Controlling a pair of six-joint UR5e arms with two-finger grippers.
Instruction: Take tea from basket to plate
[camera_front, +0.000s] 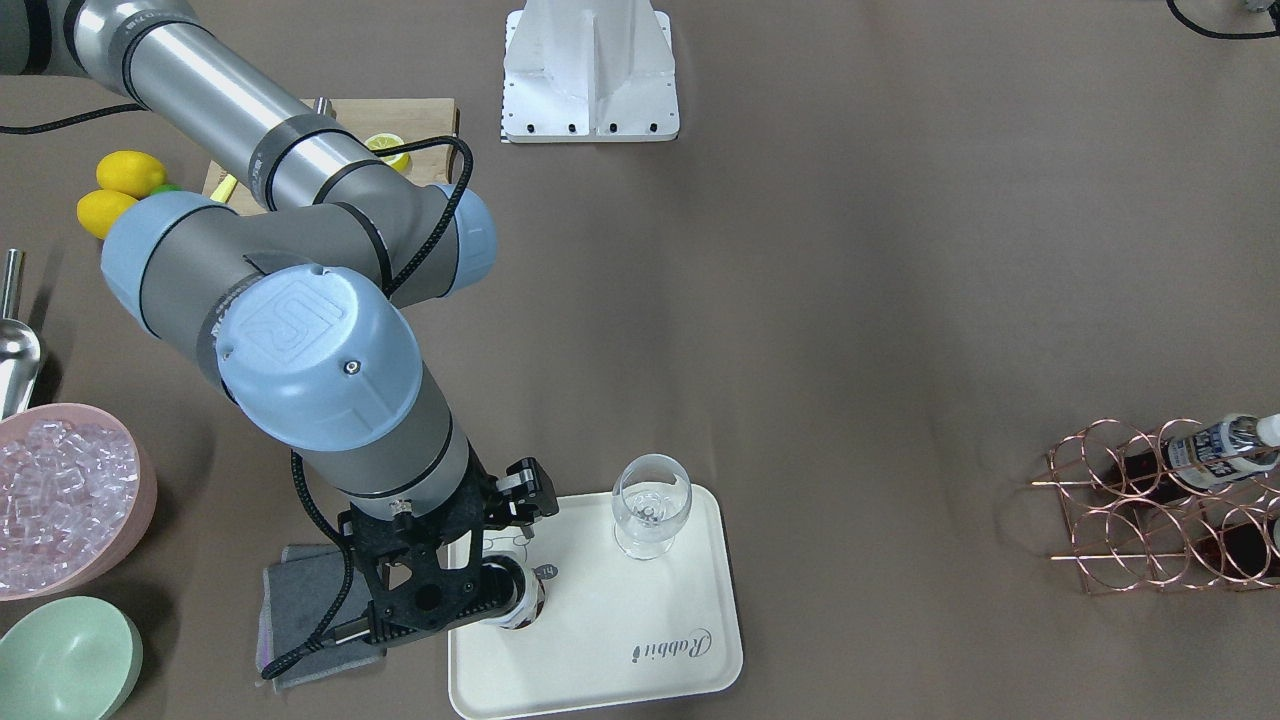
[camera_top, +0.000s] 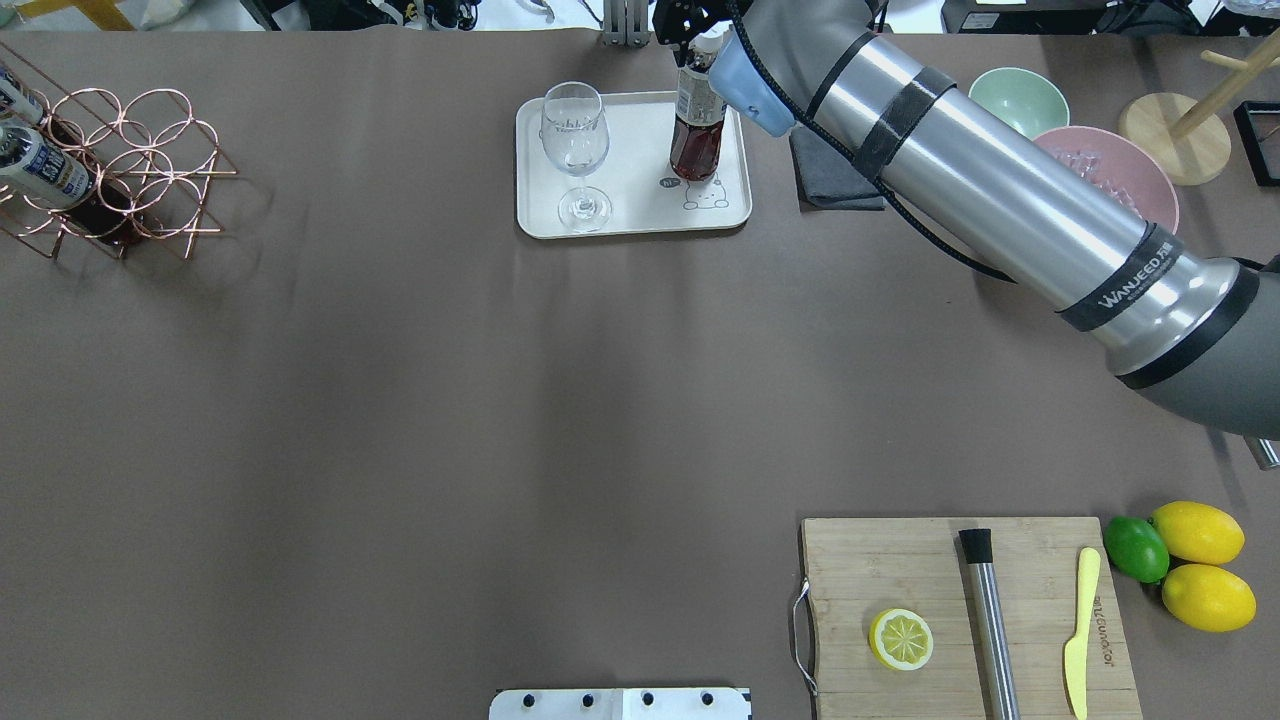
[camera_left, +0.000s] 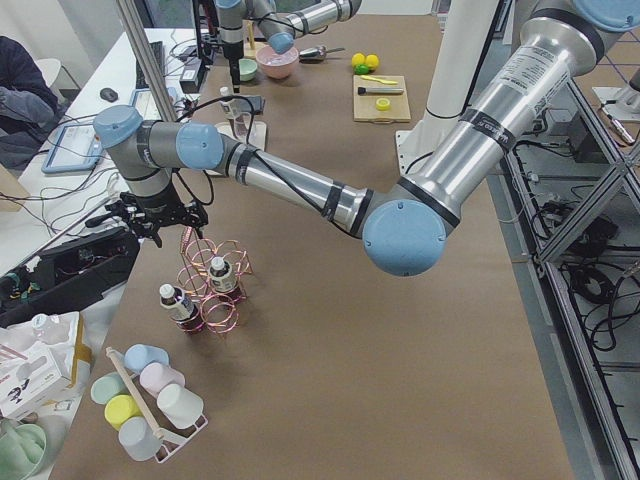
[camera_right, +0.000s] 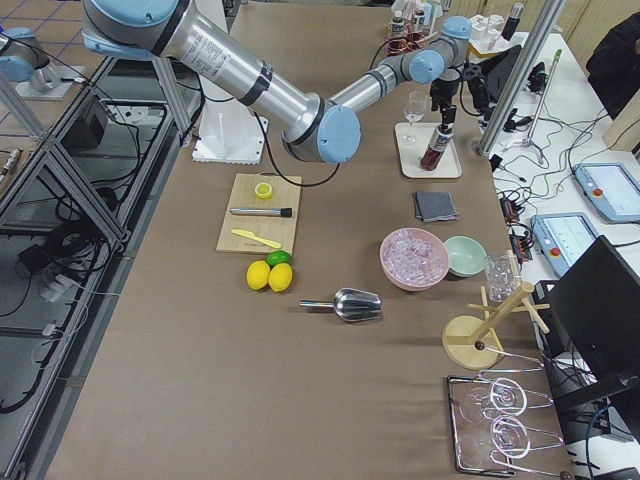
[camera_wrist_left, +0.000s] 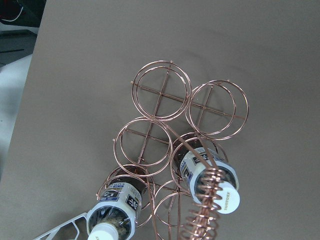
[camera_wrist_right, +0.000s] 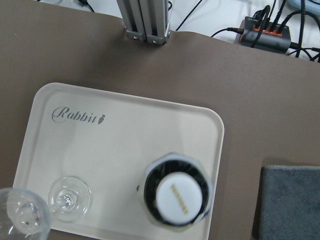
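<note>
Cream-white plate (camera_top: 640, 205), rectangular with rounded corners, lying at the far edge of the brown surface (camera_top: 400, 400) in the overhead view. The tea (camera_top: 696, 140) stands upright on the plate, base down just beside the bear line drawing, white cap uppermost. The right wrist view looks straight down on that cap, with the script "Rabbit" near the plate's opposite corner. A wine glass (camera_top: 575, 140) stands upright on the same plate, near the tea but apart from it. The right tool (camera_top: 692, 28) hangs directly above the tea, close to its cap. Its fingers are spread, not pinching the bottle.

A grey cloth (camera_top: 835, 180) lies flat on the surface just beside the plate, on the robot's right. Past it sit a pale green bowl (camera_top: 1018, 100) and a pink bowl (camera_front: 145, 500) filled with ice.

The basket (camera_top: 130, 170), made of copper wire rings, stands well apart from the plate at the robot's left end of the surface. Two like bottles (camera_wrist_left: 205, 172) lie tilted in its cells, caps toward the left wrist camera. The left tool (camera_left: 150, 215) appears only in the exterior left view, hanging near the top of the basket's wire handle; it is open.

Nearer the robot, a wooden board (camera_top: 860, 560) carries a lemon half (camera_top: 901, 639), a steel rod and a yellow knife.
</note>
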